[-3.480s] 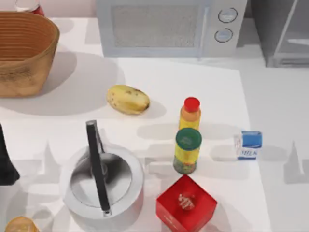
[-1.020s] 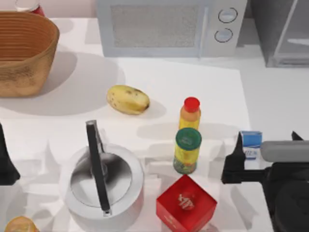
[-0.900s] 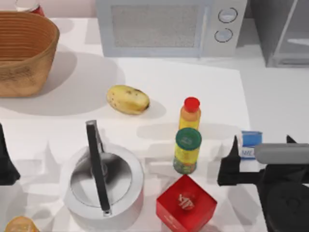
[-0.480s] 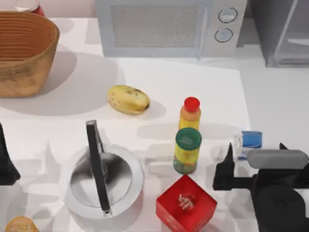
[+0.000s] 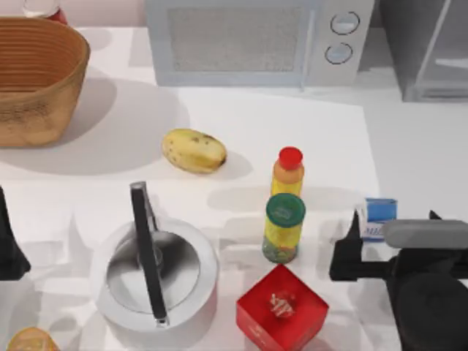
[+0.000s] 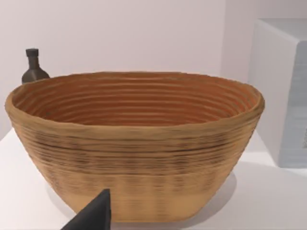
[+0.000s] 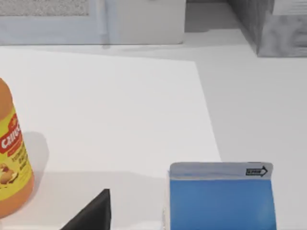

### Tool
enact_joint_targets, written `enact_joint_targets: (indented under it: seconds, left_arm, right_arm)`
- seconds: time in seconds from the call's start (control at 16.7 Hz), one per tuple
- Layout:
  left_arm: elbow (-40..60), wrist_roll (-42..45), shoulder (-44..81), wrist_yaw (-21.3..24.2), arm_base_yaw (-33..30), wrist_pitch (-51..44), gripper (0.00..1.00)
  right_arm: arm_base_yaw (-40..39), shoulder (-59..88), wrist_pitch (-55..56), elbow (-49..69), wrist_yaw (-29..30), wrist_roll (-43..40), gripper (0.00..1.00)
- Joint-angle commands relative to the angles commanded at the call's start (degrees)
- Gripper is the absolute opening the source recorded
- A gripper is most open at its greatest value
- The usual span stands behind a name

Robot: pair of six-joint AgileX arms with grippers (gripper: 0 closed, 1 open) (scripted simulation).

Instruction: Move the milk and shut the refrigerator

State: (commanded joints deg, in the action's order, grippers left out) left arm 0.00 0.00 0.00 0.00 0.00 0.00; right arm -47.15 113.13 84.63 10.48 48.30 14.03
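The milk (image 5: 381, 210) is a small white carton with a blue top, standing on the table right of the bottles; the right wrist view shows the milk (image 7: 221, 199) close up. My right gripper (image 5: 395, 219) is open, with one fingertip on each side of the carton and no contact visible. One dark finger (image 7: 93, 215) shows in the right wrist view. The refrigerator (image 5: 428, 55) stands at the far right corner, its thin-framed door angled outward. My left gripper (image 5: 7, 248) is parked at the left edge, and its finger (image 6: 93, 218) points at the basket.
A yellow red-capped bottle (image 5: 288, 172) and a green-lidded jar (image 5: 283, 228) stand just left of the milk. A red cube (image 5: 281, 307), a kettle (image 5: 155, 270), a potato (image 5: 193, 150), a wicker basket (image 5: 36, 77) and a microwave (image 5: 256, 40) are also on the table.
The right arm came in from the lower right, dipped toward the near edge, then moved back toward the milk. The milk has not moved, and the left arm has stayed still.
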Motion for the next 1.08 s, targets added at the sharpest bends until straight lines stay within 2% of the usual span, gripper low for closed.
enact_joint_targets:
  seconds: [0.36,0.66,1.08]
  left_arm:
    - [0.0,0.0,0.0,0.0,0.0,0.0,1.0]
    - [0.0,0.0,0.0,0.0,0.0,0.0,1.0]
    - [0.0,0.0,0.0,0.0,0.0,0.0,1.0]
  right_arm:
    - [4.36,4.63,0.3,5.82,-4.04,-1.87,1.0]
    - [4.82,5.54,0.08,6.97,-4.53,-2.05,1.0]
    - [4.82,5.54,0.08,6.97,-4.53,-2.05,0.47]
